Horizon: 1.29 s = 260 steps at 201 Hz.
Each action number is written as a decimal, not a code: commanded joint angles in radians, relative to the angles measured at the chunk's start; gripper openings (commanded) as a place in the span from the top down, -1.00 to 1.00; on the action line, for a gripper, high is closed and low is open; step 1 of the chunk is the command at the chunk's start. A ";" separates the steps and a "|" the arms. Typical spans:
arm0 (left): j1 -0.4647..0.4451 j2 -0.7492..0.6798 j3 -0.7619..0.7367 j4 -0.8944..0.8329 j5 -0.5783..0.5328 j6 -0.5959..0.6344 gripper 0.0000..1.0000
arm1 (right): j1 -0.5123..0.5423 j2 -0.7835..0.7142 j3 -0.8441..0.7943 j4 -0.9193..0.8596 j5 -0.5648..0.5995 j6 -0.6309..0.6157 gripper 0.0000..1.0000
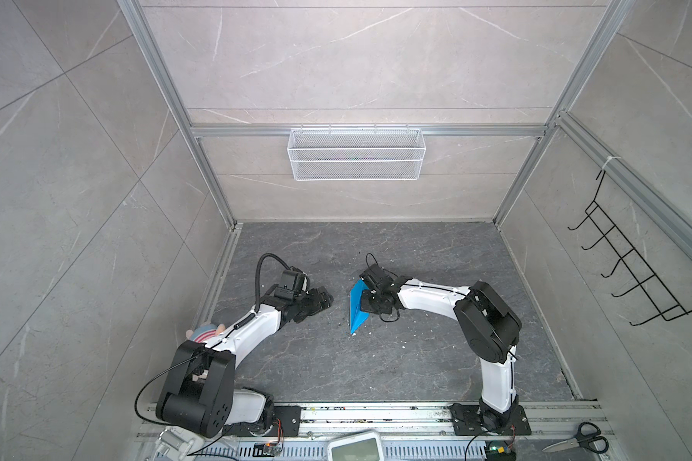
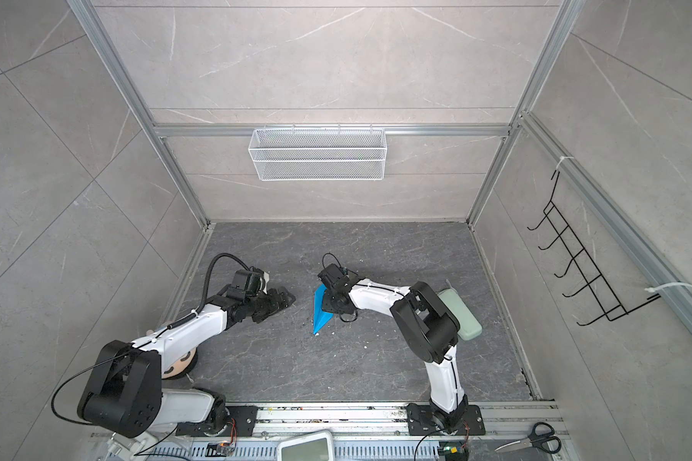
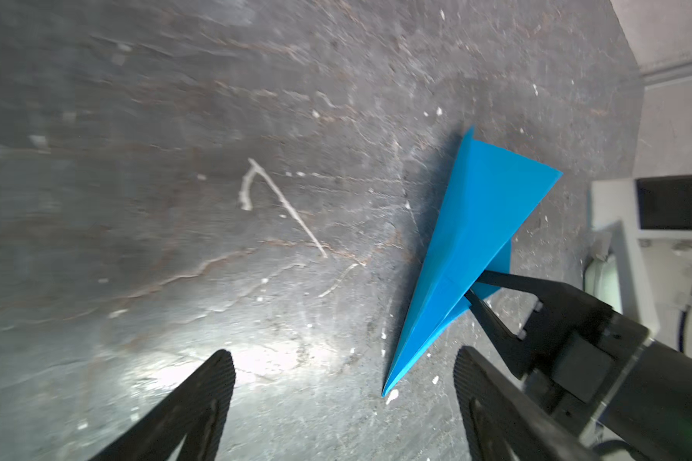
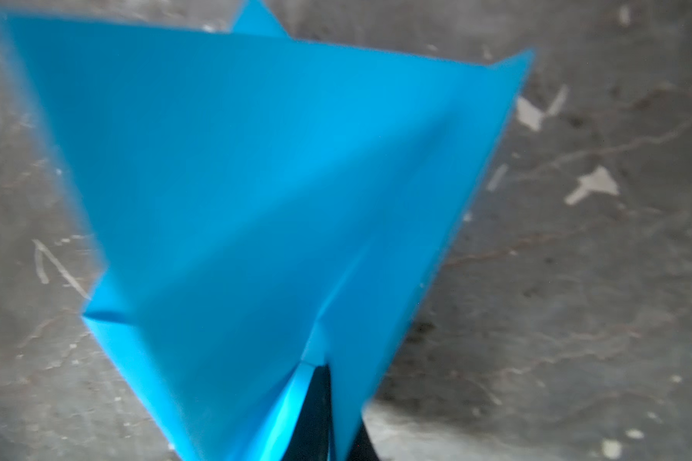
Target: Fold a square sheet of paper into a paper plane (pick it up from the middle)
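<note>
Right gripper (image 3: 476, 288): pinched shut on the paper plane (image 1: 357, 307), its two thin jaws meeting on the lower fold about midway along the body, on the plane's 3 o'clock side.
Left gripper (image 1: 321, 302): jaws spread wide, nothing between them, touching nothing; it sits at 9 o'clock of the plane, apart from it.
Right arm (image 1: 428, 297): rises from its base at the 5 o'clock corner of the tabletop (image 1: 416, 359), bends sharply at the elbow, and the forearm runs toward 9 o'clock with the wrist tipped down onto the plane.
Left arm (image 1: 252, 325): comes from its base at the 7 o'clock corner, forearm lying low and heading toward 2 o'clock, with the gripper aimed toward 3 o'clock at the plane.
Plane's place: just to the 9 o'clock side of the tabletop's centre, between the two grippers in both top views.
Plane's heading: the sharp nose points toward 6 o'clock, a shade to 7, and sits down at the tabletop; the wide tail is at 12 o'clock and raised.
Plane's long axis: runs 12 to 6, with the body tilted up on its edge and not lying flat.
Right wrist view: blue folded paper (image 4: 256, 179) fills most of it, blurred, with the dark jaws at its lower fold.
</note>
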 commanded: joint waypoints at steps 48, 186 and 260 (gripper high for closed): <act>-0.150 0.152 0.105 0.132 0.082 -0.049 -0.50 | -0.054 -0.041 -0.086 0.132 -0.143 -0.049 0.87; -0.269 0.287 0.261 0.004 -0.064 0.105 0.15 | -0.082 -0.043 -0.108 0.153 -0.189 -0.044 0.84; -0.280 0.394 0.313 -0.033 -0.063 0.147 0.12 | -0.088 -0.043 -0.110 0.161 -0.200 -0.037 0.84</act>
